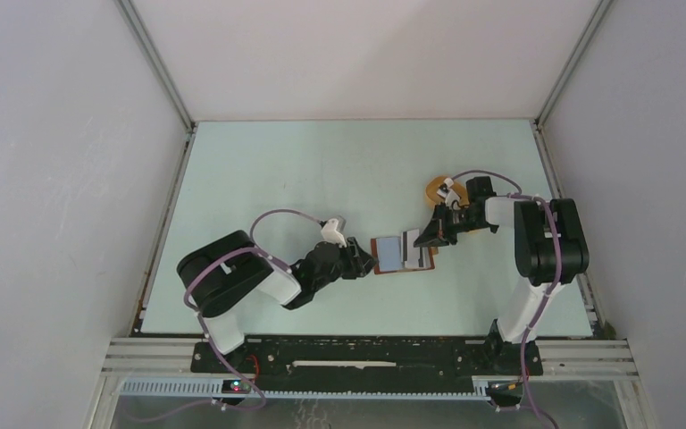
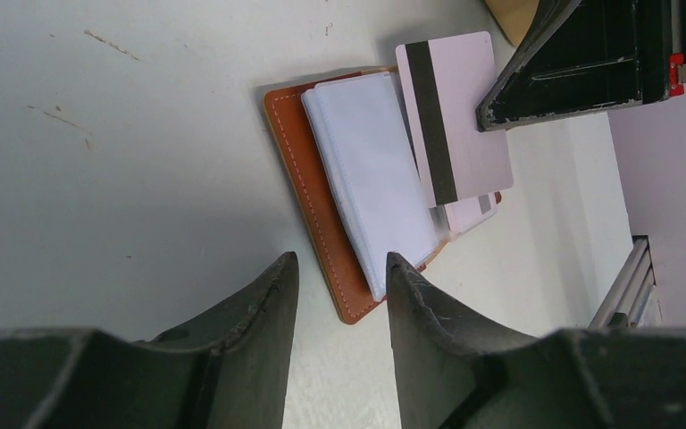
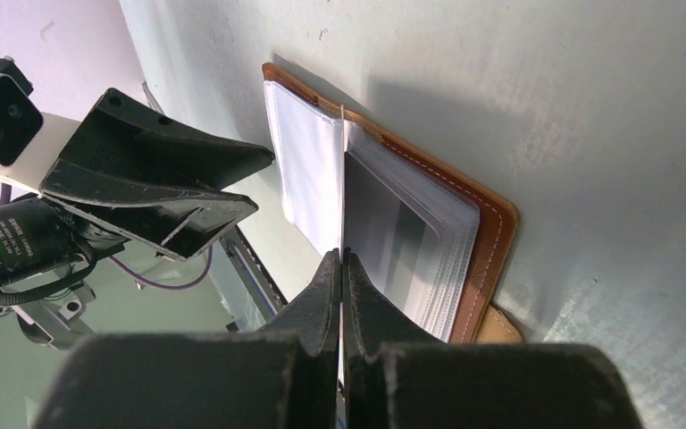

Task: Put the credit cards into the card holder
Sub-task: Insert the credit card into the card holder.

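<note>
The card holder [image 1: 402,253] lies open on the desk [image 1: 322,170] between the arms, its clear sleeves [image 2: 366,170] facing up; the right pincer [image 3: 341,261] is clamped on a striped card [image 2: 451,116] held over the holder's right half, not yet in a sleeve. The left pincer [image 2: 341,264] stands partly open and empty at the holder's left edge; a second card [image 2: 470,213] appears already sleeved, so the task is judged about midway.

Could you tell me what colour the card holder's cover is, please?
The card holder is reddish-brown with pale edge stitching, clearest in the left wrist view.
</note>
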